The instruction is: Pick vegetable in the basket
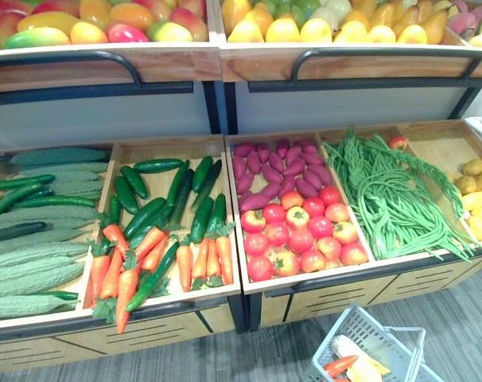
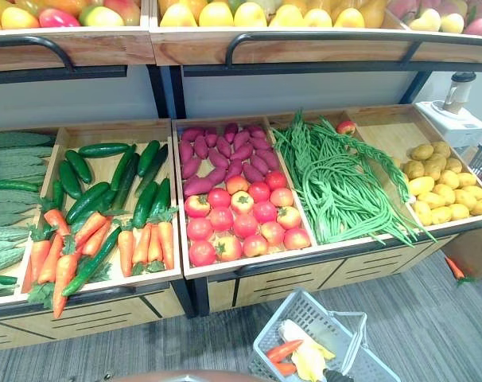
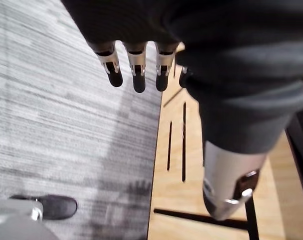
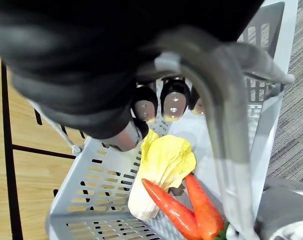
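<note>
Two carrots (image 4: 171, 210) in right hand's (image 4: 174, 102) basket (image 4: 91, 192)

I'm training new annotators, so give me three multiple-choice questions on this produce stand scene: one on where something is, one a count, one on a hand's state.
1. The tomatoes lie: A in the basket; B in front of the purple sweet potatoes; C behind them.
2. Carrots in the basket: A none; B two; C five.
3. The right hand is: A open; B shut, empty; C shut on the basket's handle.
B, they lie nearer than the sweet potatoes; B, two lie beside the cabbage; C, its fingers curl round the handle.
</note>
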Robot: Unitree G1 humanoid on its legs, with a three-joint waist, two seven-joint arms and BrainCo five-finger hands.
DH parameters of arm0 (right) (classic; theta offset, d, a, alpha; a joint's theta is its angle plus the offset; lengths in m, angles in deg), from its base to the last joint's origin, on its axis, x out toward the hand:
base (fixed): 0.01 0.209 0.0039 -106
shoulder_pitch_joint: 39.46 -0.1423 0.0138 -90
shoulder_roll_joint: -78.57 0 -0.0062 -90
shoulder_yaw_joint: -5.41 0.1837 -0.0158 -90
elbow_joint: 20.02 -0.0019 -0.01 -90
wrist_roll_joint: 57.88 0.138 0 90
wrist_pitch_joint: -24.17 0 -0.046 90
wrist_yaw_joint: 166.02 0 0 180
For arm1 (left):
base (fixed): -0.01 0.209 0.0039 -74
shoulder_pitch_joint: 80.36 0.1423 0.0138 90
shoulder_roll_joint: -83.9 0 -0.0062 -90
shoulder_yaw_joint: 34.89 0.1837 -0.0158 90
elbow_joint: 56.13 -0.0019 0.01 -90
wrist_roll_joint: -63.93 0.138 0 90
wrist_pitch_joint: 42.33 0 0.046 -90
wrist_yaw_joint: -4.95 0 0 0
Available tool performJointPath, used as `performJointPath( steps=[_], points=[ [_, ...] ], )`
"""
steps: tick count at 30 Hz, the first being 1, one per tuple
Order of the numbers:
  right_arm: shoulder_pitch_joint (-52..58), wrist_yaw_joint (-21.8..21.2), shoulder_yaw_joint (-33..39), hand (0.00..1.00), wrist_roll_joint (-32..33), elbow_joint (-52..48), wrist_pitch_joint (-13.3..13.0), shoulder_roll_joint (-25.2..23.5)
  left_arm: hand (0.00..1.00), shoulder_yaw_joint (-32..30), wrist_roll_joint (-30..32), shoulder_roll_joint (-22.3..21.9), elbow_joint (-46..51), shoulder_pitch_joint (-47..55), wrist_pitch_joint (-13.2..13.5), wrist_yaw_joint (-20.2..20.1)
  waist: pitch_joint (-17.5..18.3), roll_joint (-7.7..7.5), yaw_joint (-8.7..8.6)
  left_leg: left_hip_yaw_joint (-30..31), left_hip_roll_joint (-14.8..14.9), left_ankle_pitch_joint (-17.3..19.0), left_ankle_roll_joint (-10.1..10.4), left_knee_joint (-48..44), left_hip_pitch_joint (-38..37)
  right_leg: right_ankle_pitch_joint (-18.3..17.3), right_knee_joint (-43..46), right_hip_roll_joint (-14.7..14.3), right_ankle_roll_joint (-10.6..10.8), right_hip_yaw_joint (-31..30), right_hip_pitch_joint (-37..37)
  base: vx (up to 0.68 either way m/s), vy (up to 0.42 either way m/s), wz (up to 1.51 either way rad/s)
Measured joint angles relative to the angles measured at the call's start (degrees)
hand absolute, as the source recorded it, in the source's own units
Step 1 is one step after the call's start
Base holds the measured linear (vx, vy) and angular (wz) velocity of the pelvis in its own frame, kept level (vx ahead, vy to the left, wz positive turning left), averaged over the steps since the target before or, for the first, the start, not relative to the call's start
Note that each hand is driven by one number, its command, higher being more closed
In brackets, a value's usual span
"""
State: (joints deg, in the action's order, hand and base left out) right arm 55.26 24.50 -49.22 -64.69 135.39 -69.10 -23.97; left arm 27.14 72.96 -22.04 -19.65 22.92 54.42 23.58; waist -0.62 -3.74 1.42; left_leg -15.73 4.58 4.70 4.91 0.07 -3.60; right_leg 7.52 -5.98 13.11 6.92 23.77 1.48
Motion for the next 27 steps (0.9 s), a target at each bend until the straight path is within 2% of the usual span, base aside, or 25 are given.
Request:
performJointPath(
  steps=[3, 7, 10, 11, 13, 15, 16, 17, 18, 19, 20, 21, 23, 24, 25, 27],
  points=[
    [-0.1, 0.3, -1.6, 1.0, 0.2, 0.0, 0.0, 0.5, 0.0, 2.4, -2.1, 0.1, -1.2, 0.1, -0.1, -2.7, -0.6, 0.11, -0.01, -1.9, 0.1, 0.2, 0.3, 0.9, -1.7, -0.1, 0.0, -0.3, -0.1, -2.0, -0.1, -0.03, -0.009, -0.32],
    [-0.1, 0.2, -2.2, 1.0, 1.2, 0.0, 0.0, 1.3, 0.0, 4.7, -2.3, 0.4, -1.3, 0.0, -0.7, -3.7, -0.9, 0.68, -0.4, -4.0, 0.3, 1.5, 0.8, 0.2, -2.8, -0.3, 0.1, -0.5, 0.1, -4.1, -0.1, -0.01, -0.01, -0.29],
    [-0.6, 0.3, -2.0, 1.0, 1.3, 0.0, 0.0, 1.9, 0.0, 6.1, -4.4, 0.4, -1.3, -0.2, -0.8, -4.2, -2.7, 2.05, -1.4, -4.8, 3.9, 9.0, 0.7, -12.8, 0.1, -3.9, 6.8, -0.9, 0.5, -6.1, -1.4, -0.02, -0.004, -0.33],
    [-0.3, 0.3, -1.9, 1.0, 1.3, 0.0, -0.1, 2.2, 0.0, 6.8, -4.4, 0.4, -1.3, -0.4, -0.7, -4.6, -3.2, 2.72, -1.46, -5.5, 6.0, 12.1, 0.8, -18.0, 0.7, -5.5, 10.1, -1.5, 0.9, -7.4, -2.1, -0.01, 0.023, -0.38],
    [0.1, 0.3, -1.5, 1.0, 1.3, -0.6, -0.8, 1.8, 0.0, 6.9, -4.5, 0.7, -1.4, -0.5, -0.8, -5.5, -3.8, 2.84, -1.71, -7.1, 7.8, 14.9, 0.6, -23.0, 1.4, -5.5, 12.2, -2.5, 1.3, -9.8, -3.1, -0.04, 0.094, -0.68],
    [-0.2, 0.4, -1.8, 1.0, 1.3, -2.0, -1.2, 1.0, 0.0, 6.9, -4.5, 1.5, -1.4, -1.4, -0.7, -5.7, -3.9, 1.98, -1.85, -10.6, 8.4, 16.6, 0.1, -25.2, 3.3, -2.9, 11.8, -3.1, 1.7, -14.2, -6.7, -0.14, 0.197, -1.27],
    [-1.8, 0.6, -3.8, 1.0, 1.4, -3.1, -2.1, 0.0, 0.0, 7.4, -4.5, 3.2, -1.8, -3.1, -0.7, -5.9, -5.1, 1.71, -2.1, -16.3, 9.4, 17.1, -1.1, -26.2, 5.4, 5.9, 8.0, -4.7, 1.2, -19.6, -11.4, -0.15, 0.153, -1.59],
    [-2.4, 0.6, -4.8, 1.0, 1.9, -3.4, -2.1, -0.3, 0.0, 7.4, -4.5, 3.6, -1.8, -3.6, -0.6, -6.0, -5.5, 2.65, -1.99, -18.9, 10.4, 16.6, -2.2, -25.7, 6.0, 10.0, 4.6, -5.2, 1.2, -20.4, -11.8, -0.22, 0.186, -1.66],
    [-3.3, 0.6, -5.6, 1.0, 2.4, -3.8, -2.1, -0.5, 0.0, 7.2, -4.5, 3.8, -2.0, -3.9, -0.5, -6.0, -6.1, 2.93, -1.94, -21.2, 11.3, 16.6, -2.7, -25.7, 6.4, 10.5, 4.7, -5.8, 0.9, -19.0, -12.7, -0.15, 0.141, -1.19],
    [-5.0, 1.1, -6.5, 1.0, 2.6, -3.8, -2.4, -0.3, 0.0, 6.9, -4.5, 4.4, -2.5, -5.4, -0.6, -6.2, -8.0, 3.1, -2.64, -24.5, 11.9, 15.8, -3.3, -24.2, 5.7, 2.6, 15.5, -5.2, -4.9, -10.4, -14.6, -0.17, 0.177, -1.36],
    [-6.0, 1.5, -6.9, 1.0, 3.1, -3.6, -2.2, 0.4, 0.0, 6.8, -4.5, 4.7, -2.4, -5.6, -0.4, -6.3, -8.8, 3.26, -2.55, -27.6, 11.8, 14.9, -3.7, -22.6, 4.2, -3.5, 23.6, -3.3, -6.5, -3.7, -14.8, -0.14, 0.195, -1.76],
    [-6.7, 1.6, -8.5, 1.0, 3.1, -2.8, -2.2, 1.2, 0.0, 6.9, -4.4, 4.9, -2.5, -4.9, -0.4, -6.5, -8.8, 3.25, -2.47, -32.3, 11.9, 14.3, -4.0, -21.3, 2.6, -8.2, 31.0, -0.9, -7.3, 2.6, -13.8, -0.1, 0.144, -1.74],
    [-7.5, 1.6, -11.1, 1.0, 3.0, -1.4, -2.2, 1.4, 0.0, 7.6, -4.4, 4.9, -2.5, -4.3, -0.4, -6.6, -8.8, 2.98, -2.45, -37.4, 11.9, 14.2, -4.3, -21.0, 1.4, -11.8, 37.6, 2.3, -6.5, 6.4, -10.7, -0.07, 0.081, -1.46],
    [-7.4, 1.5, -11.6, 1.0, 2.8, -1.1, -2.2, 1.2, 0.0, 7.9, -4.4, 4.9, -2.5, -4.6, -0.4, -6.6, -8.8, 2.83, -2.45, -39.0, 11.9, 14.2, -4.3, -21.2, 1.3, -12.1, 38.6, 3.4, -6.3, 6.4, -9.4, -0.03, 0.0, -1.12],
    [-7.4, 1.5, -11.7, 1.0, 2.5, -0.4, -2.2, 1.2, 0.0, 8.0, -4.4, 4.8, -2.4, -4.9, -0.4, -6.6, -8.8, 2.78, -2.47, -40.5, 12.0, 14.2, -4.3, -21.4, 1.4, -12.4, 38.4, 4.1, -5.7, 6.2, -8.1, -0.01, -0.092, -1.21],
    [-7.4, 1.5, -11.5, 1.0, 2.3, -0.1, -2.2, 1.2, 0.0, 8.1, -4.5, 4.5, -2.4, -5.9, -0.4, -6.8, -8.8, 2.43, -2.57, -43.5, 12.8, 14.0, -4.1, -22.5, 1.4, -13.3, 32.0, 3.5, -2.3, 5.3, -6.1, 0.0, -0.162, -1.07]
  ],
)
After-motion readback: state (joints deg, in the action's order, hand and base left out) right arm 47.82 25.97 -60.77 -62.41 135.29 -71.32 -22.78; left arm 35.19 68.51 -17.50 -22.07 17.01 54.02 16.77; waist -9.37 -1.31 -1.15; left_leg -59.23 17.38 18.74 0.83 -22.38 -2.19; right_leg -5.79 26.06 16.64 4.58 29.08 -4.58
